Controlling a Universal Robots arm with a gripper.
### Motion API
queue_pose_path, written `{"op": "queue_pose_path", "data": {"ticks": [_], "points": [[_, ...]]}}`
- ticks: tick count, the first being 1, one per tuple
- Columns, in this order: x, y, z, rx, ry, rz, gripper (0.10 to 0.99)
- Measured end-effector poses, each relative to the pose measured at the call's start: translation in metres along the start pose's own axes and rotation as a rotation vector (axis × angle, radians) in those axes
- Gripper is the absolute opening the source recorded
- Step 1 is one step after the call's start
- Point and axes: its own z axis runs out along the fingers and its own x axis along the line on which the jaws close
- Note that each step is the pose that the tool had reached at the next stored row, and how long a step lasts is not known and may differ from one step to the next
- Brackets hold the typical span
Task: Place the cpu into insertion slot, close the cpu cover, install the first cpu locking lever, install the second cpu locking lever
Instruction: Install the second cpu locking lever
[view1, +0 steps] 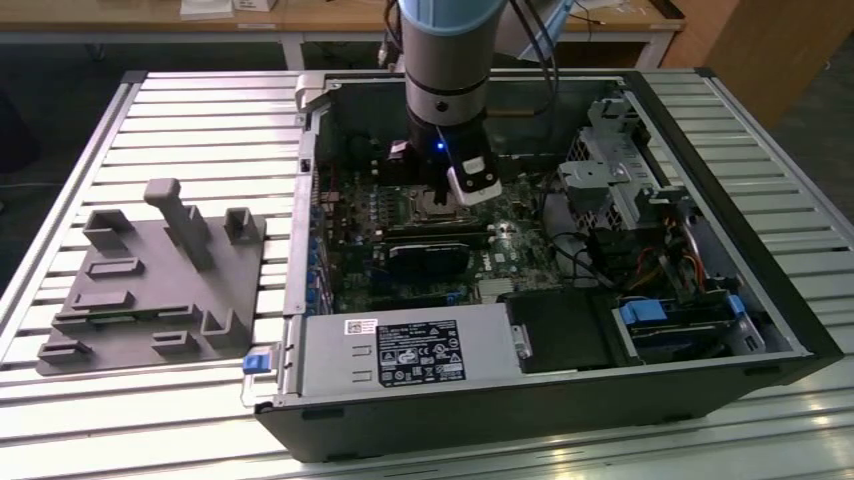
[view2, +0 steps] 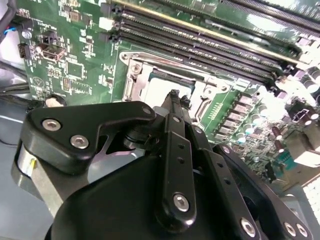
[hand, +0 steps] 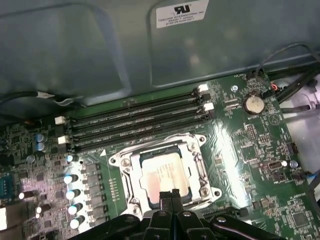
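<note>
The gripper (hand: 168, 196) is seen held low over the green motherboard (hand: 250, 145) inside the open computer case (view1: 747, 310), which lies on the slatted counter (view1: 200, 120). In the first wrist view its two fingers (hand: 164, 200) are pressed together, with nothing between them, their tips just at the near edge of the insertion slot (hand: 131, 167). The cpu (hand: 164, 172) is seated flat in that slot, its pale metal top framed by the cpu cover (hand: 196, 159), which is lying down around it. The memory slots (hand: 135, 120) run just beyond the insertion slot. A grey fixture (view1: 147, 290) is set on the counter beside the case
</note>
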Motion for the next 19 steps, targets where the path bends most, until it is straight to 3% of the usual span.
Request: {"op": "queue_pose_path", "data": {"ticks": [16, 19], "points": [[-0.0013, 0.0250, 0.0058, 0.088, -0.0221, -0.007, 0.106], [-0.0011, 0.0261, 0.0060, 0.094, -0.0238, -0.008, 0.106]]}}
